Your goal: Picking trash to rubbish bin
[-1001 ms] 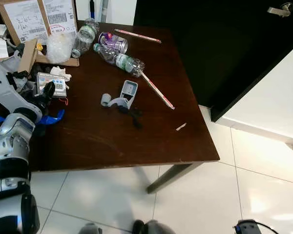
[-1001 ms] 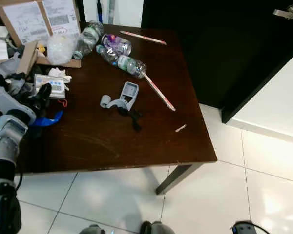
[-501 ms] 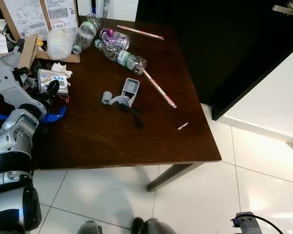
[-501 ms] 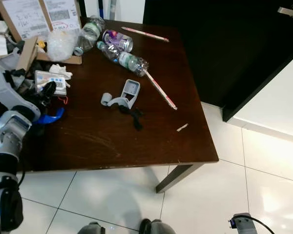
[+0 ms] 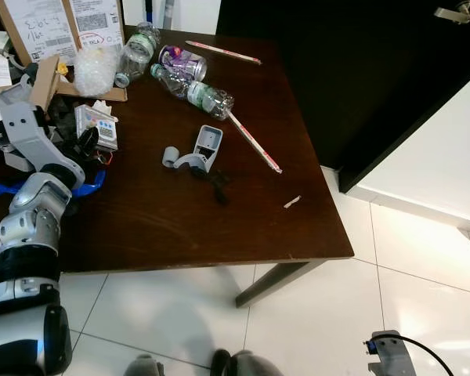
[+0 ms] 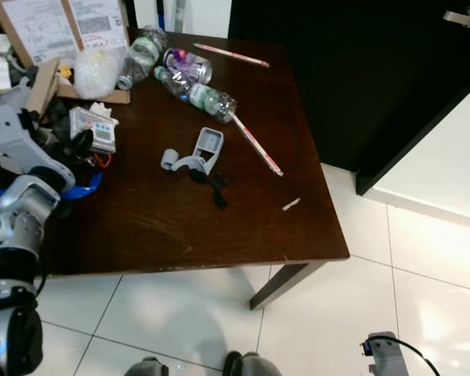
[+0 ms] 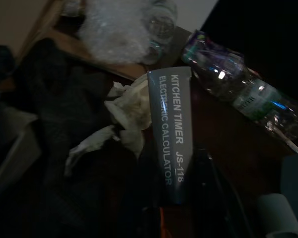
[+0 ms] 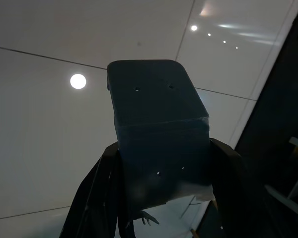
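Left pincer point(image 5: 84, 143) closed on the kitchen timer box point(image 5: 99, 129), far-left table point(image 5: 243, 227); light stiff card, crushable, grip edges. Right pincer point(image 8: 159, 163) clamps a dark block.

**Bright room, dim wrist cameras**

Both eye views are sharp and evenly lit from above. The white floor tiles point(image 5: 423, 290) shine with soft glare at the right, and the dark table point(image 5: 180, 227) casts a faint shadow beneath its near edge. The black door point(image 5: 360, 70) swallows detail. The left wrist view is dim and murky, its corners lost in shade. The right wrist view shows ceiling lights point(image 8: 78, 81) reflected as bright spots.
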Controlling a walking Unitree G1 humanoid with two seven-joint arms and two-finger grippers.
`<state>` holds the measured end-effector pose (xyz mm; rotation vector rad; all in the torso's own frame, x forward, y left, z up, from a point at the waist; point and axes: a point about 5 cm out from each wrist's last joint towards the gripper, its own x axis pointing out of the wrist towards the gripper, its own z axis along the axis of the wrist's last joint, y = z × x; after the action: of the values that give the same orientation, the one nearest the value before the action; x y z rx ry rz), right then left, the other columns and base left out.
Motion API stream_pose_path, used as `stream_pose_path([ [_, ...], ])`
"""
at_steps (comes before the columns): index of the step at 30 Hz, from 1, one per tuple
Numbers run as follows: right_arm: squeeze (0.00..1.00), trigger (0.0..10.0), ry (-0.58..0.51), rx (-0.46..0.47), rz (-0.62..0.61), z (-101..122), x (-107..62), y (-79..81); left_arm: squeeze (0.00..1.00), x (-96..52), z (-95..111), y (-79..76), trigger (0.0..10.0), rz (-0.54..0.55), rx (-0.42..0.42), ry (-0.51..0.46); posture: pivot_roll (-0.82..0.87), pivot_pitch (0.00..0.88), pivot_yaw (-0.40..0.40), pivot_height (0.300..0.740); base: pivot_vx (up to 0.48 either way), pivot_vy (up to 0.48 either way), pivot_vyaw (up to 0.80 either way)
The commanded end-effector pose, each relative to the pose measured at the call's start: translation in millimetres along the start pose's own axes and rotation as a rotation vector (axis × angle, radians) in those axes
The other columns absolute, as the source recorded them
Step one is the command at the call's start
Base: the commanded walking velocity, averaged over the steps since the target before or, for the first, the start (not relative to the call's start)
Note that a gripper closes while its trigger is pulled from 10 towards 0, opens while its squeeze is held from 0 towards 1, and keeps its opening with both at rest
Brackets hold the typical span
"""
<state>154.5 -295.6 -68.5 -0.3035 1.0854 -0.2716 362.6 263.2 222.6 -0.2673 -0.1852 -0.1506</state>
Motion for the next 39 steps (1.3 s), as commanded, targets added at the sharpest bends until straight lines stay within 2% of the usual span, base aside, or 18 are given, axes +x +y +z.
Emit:
stream_pose_path([
  [1, 0.0, 10.0, 0.044, 0.015, -0.005, -12.2, -1.1, 1.4, 0.0, 0.0, -4.1, -15.7, 0.0, -0.064, 0.016, -0.009, 0.1, 0.191, -0.126, 0.74, 0.0, 0.0, 0.0],
  [3, 0.0, 10.0, 0.036, 0.024, 0.008, -7.8, -0.6, 8.1, 0.0, -1.2, 3.1, -35.6, 0.2, -0.161, 0.03, -0.051, 0.11, 0.18, -0.121, 0.74, 0.0, 0.0, 0.0],
  [7, 0.0, 10.0, 0.029, 0.032, 0.017, -4.2, -0.3, 13.0, 0.0, -4.6, 5.6, -55.1, 0.0, -0.279, 0.021, -0.056, 0.12, 0.166, -0.11, 0.74, 0.0, 0.0, 0.0],
  [8, 0.0, 10.0, 0.029, 0.032, 0.017, -4.2, -0.3, 13.0, 0.0, -4.6, 5.6, -55.1, 0.0, -0.279, 0.021, -0.056, 0.12, 0.166, -0.11, 0.74, 0.0, 0.0, 0.0],
  [9, 0.0, 10.0, 0.027, 0.036, 0.021, -3.1, -0.3, 14.9, 0.0, -6.7, 4.1, -64.1, 0.0, -0.329, 0.033, -0.039, 0.12, 0.162, -0.106, 0.74, 0.0, 0.0, 0.0],
  [15, 0.0, 10.0, 0.029, 0.045, 0.028, -3.4, -0.5, 19.6, 0.0, -10.5, 1.0, -73.9, 0.0, -0.358, 0.02, -0.026, 0.13, 0.156, -0.1, 0.74, 0.0, 0.0, 0.0],
  [18, 0.0, 10.0, 0.034, 0.048, 0.031, -4.8, -0.7, 21.3, 0.0, -15.5, -4.5, -82.5, 0.0, -0.413, -0.051, -0.009, 0.13, 0.152, -0.099, 0.74, 0.0, 0.0, 0.0],
  [19, 0.0, 10.0, 0.039, 0.048, 0.033, -6.1, -0.8, 22.3, 0.0, -25.3, -12.7, -96.3, 1.5, -0.547, -0.069, 0.024, 0.13, 0.146, -0.098, 0.74, 0.0, 0.0, 0.0],
  [22, 0.0, 10.0, 0.04, 0.049, 0.033, -6.9, -0.9, 22.7, 0.0, -29.9, -16.5, -102.2, 1.8, -0.603, -0.105, 0.039, 0.13, 0.145, -0.097, 0.74, 0.0, 0.0, 0.0],
  [23, 0.0, 10.0, 0.044, 0.052, 0.034, -8.2, -1.1, 23.4, 0.0, -40.7, -23.9, -113.3, 4.8, -0.715, -0.17, 0.068, 0.13, 0.138, -0.093, 0.74, 0.0, 0.0, 0.0],
  [24, 0.0, 10.0, 0.044, 0.053, 0.034, -8.6, -1.2, 23.6, 0.0, -45.5, -26.9, -117.6, 4.8, -0.76, -0.187, 0.08, 0.13, 0.138, -0.093, 0.74, 0.0, 0.0, 0.0],
  [25, 0.0, 10.0, 0.045, 0.059, 0.034, -8.7, -1.2, 23.8, 0.0, -50.4, -32.3, -122.8, 7.3, -0.806, -0.197, 0.1, 0.12, 0.131, -0.092, 0.74, 0.0, 0.0, 0.0],
  [26, 0.0, 10.0, 0.044, 0.066, 0.035, -8.7, -1.2, 24.1, 0.0, -54.3, -37.8, -128.1, 7.0, -0.844, -0.209, 0.119, 0.12, 0.129, -0.091, 0.74, 0.0, 0.0, 0.0],
  [28, 0.0, 10.0, 0.043, 0.072, 0.036, -8.4, -1.2, 24.3, 0.0, -56.7, -41.6, -131.8, 7.2, -0.866, -0.219, 0.132, 0.12, 0.128, -0.088, 0.74, 0.0, 0.0, 0.0],
  [29, 0.0, 10.0, 0.036, 0.102, 0.042, -7.2, -1.1, 25.2, 0.0, -58.8, -50.9, -137.6, 10.0, -0.881, -0.241, 0.148, 0.12, 0.123, -0.087, 0.74, 0.0, 0.0, 0.0],
  [35, 0.0, 10.0, 0.035, 0.201, 0.054, -5.4, -1.0, 26.3, 0.0, -56.1, -78.7, -143.2, 10.0, -0.819, -0.305, 0.215, 0.11, 0.115, -0.081, 0.74, 0.0, 0.0, 0.0],
  [37, 0.0, 10.0, 0.035, 0.201, 0.054, -5.4, -1.0, 26.3, 0.0, -56.1, -78.7, -143.2, 10.0, -0.819, -0.305, 0.215, 0.11, 0.115, -0.081, 0.74, 0.0, 0.0, 0.0],
  [39, 0.0, 10.0, 0.045, 0.213, 0.051, -7.4, -1.1, 25.2, 0.0, -54.2, -100.2, -143.6, 10.0, -0.752, -0.334, 0.275, 0.1, 0.107, -0.08, 0.74, 0.0, 0.0, -0.76],
])
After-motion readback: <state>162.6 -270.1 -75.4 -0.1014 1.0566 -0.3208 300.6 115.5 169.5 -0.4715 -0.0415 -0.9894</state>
